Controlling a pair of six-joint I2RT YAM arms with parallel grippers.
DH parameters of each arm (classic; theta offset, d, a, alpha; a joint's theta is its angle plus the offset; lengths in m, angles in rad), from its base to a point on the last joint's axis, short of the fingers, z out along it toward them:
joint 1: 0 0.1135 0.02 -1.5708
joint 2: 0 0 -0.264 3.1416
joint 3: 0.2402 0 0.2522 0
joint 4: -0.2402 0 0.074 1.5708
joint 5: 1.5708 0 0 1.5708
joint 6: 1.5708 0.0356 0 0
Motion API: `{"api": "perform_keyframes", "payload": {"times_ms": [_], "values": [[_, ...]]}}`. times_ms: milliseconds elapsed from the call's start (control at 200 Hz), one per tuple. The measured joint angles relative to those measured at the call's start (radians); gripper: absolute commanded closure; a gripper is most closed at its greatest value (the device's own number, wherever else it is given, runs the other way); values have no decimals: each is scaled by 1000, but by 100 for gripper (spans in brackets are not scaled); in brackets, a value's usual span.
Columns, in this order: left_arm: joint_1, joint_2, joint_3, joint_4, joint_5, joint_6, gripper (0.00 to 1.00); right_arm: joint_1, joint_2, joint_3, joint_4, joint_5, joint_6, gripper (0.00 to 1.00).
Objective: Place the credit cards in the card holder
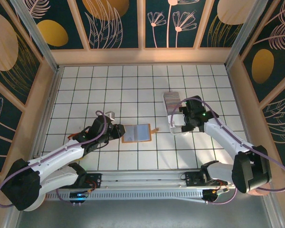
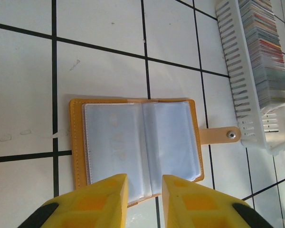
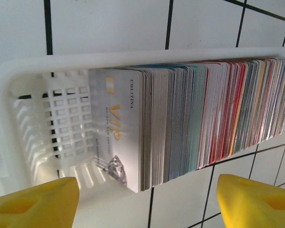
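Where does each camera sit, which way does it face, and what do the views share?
Top external: above and behind the arms, looking down on the tiled table, both arms in shot.
Left wrist: looks down on the open card holder, own yellow fingers at the bottom.
Right wrist: looks down on the credit cards in the white tray, own fingers in the bottom corners.
Shared: tray and cards in all three; card holder in top and left wrist.

Overhead looks down; close wrist views share credit cards [image 2: 266, 52] [image 3: 204, 118].
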Motion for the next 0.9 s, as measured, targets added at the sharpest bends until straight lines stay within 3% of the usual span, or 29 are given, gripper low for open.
{"api": "perform_keyframes", "payload": {"times_ms": [360, 901], "values": [[0, -64, -58, 11, 7, -2, 73, 17, 108, 0, 110, 0, -50, 31], [0, -70, -59, 13, 23, -6, 73, 33, 183, 0, 188, 8, -77, 29]]}}
